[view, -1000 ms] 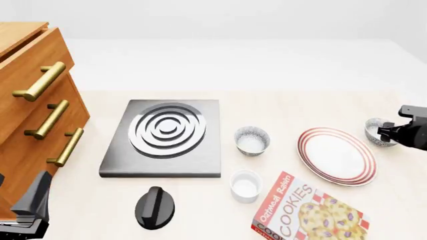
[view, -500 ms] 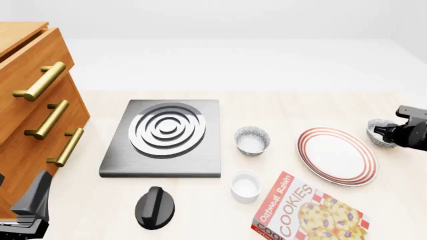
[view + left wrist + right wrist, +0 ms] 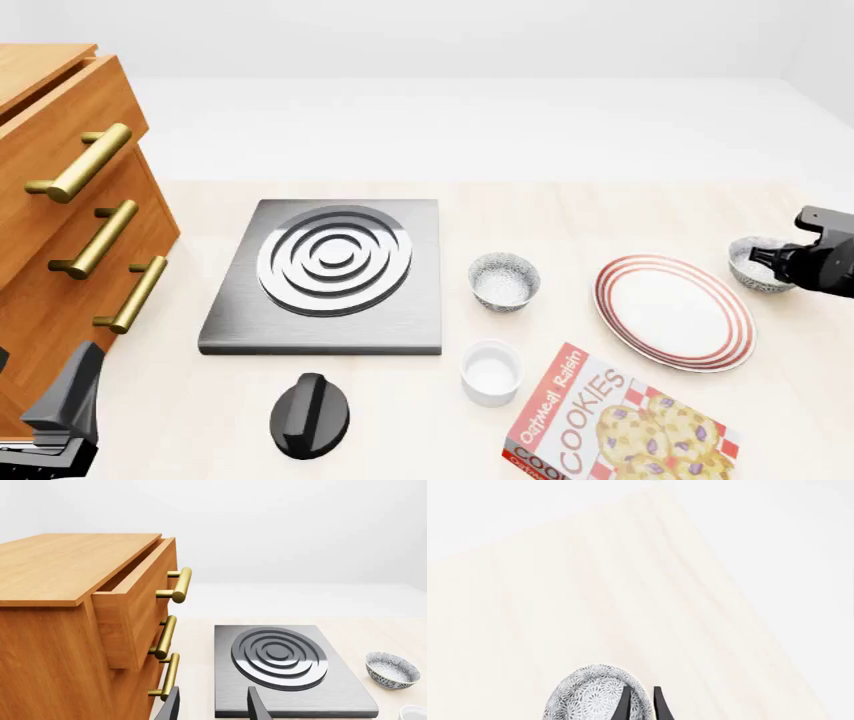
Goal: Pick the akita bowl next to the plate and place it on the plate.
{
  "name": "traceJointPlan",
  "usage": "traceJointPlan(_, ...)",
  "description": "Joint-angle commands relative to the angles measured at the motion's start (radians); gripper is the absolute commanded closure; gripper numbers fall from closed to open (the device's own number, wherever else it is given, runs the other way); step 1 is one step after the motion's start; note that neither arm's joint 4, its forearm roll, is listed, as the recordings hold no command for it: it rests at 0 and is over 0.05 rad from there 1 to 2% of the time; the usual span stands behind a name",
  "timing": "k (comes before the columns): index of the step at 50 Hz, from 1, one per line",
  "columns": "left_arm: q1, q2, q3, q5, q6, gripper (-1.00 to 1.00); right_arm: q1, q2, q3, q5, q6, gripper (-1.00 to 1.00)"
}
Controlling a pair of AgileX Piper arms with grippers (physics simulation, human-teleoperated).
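Pale table (image 3: 587, 210), speckled akita bowl (image 3: 750, 262) (tilted)

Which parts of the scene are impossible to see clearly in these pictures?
- Right pincer: only the fingertips show at the right wrist view's lower edge; in the front view the arm covers them.
- Bowl beside the plate: partly behind the right arm in front view, cut off in the wrist view.
- Cookie box: cut by the front view's bottom edge.
- Left pincer: only the tips show.
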Motion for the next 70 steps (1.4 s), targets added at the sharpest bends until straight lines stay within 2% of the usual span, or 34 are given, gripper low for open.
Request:
traceJointPlan(1,0.000,0.000,0.000,0.000,0.000,-1.00,0.027,-0.013,0.040,0.011,0.051,1.00)
traceJointPlan(50,0.000,0.000,0.000,0.000,0.000,-1.00,0.036,-0.157,0.045,0.071,0.115,1.00)
traceJointPlan(70,0.000,0.000,0.000,0.000,0.000,-1.00,0.095,-0.265,0.068,0.105,0.152,1.00)
